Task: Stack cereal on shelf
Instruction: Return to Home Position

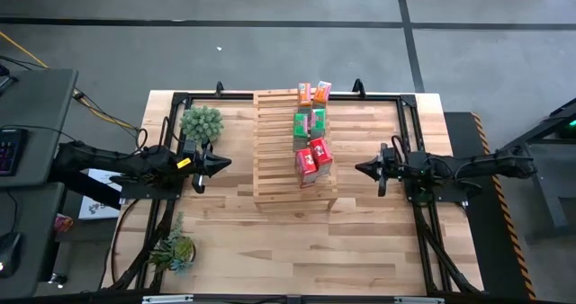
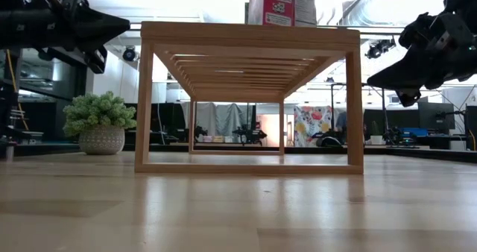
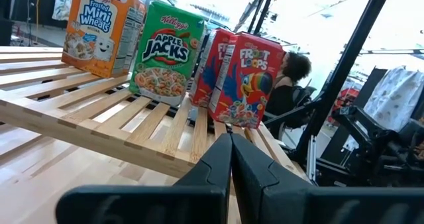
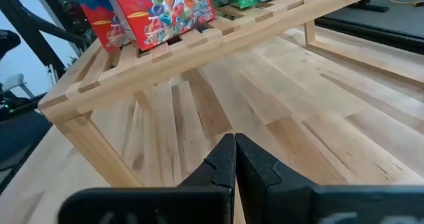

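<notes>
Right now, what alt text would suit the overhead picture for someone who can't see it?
Six small cereal boxes, in orange, green and red pairs, stand in a row on a slatted wooden shelf. The left gripper and right gripper flank it, both shut and empty, pointing inward. Two potted plants sit on the left arm's side.

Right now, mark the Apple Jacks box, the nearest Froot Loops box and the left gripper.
Apple Jacks box (image 3: 162, 52): left wrist view, on the front logo.
Froot Loops box (image 3: 248, 78): left wrist view, middle of the front face.
left gripper (image 3: 230, 144): left wrist view, where its shut fingertips meet.
</notes>
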{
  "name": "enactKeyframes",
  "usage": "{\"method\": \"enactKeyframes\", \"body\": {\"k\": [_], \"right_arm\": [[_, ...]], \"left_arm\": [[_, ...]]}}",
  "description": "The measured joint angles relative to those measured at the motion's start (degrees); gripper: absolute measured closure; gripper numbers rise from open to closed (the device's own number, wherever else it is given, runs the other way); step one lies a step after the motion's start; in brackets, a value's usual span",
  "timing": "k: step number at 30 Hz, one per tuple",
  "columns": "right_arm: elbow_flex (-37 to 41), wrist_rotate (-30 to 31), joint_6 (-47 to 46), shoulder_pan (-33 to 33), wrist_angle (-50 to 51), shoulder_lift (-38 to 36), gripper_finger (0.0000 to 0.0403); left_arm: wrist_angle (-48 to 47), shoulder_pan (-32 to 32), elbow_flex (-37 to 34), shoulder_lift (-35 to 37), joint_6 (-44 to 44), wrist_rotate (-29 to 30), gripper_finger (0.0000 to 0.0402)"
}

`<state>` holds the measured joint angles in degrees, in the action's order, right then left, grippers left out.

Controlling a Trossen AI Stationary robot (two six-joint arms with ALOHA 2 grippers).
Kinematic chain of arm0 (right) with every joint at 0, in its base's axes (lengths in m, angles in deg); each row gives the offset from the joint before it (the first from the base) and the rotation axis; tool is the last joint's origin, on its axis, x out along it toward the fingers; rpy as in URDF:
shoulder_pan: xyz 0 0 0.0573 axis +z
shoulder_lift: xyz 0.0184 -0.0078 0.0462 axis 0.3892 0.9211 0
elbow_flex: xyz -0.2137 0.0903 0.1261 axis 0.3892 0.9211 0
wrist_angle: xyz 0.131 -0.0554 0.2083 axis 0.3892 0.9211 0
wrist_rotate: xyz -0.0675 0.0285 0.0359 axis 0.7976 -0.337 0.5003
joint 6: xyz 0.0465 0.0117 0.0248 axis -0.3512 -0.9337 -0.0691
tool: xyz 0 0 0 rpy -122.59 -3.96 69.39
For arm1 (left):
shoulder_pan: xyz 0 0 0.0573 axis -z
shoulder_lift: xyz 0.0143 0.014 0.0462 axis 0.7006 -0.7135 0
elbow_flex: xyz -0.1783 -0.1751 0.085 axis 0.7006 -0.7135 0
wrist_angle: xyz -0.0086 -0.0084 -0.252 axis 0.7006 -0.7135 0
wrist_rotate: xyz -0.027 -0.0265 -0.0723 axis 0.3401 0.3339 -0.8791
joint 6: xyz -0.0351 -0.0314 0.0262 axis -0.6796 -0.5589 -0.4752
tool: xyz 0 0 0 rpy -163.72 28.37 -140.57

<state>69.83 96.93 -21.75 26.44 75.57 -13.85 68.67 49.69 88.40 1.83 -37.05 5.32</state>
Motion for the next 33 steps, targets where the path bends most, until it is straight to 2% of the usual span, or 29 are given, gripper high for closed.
{"method": "enactKeyframes", "body": {"k": [27, 33], "right_arm": [[0.0, -0.11, -0.17, 0.0, 0.13, -0.02, 0.0403], [0.0, -0.11, -0.19, 0.0, 0.15, -0.04, 0.0403]], "left_arm": [[-0.35, 0.02, 0.01, 0.21, 0.0, 0.0, 0.0398], [-8.94, -0.88, 0.16, 10.91, 0.04, -0.07, 0.0398]]}}
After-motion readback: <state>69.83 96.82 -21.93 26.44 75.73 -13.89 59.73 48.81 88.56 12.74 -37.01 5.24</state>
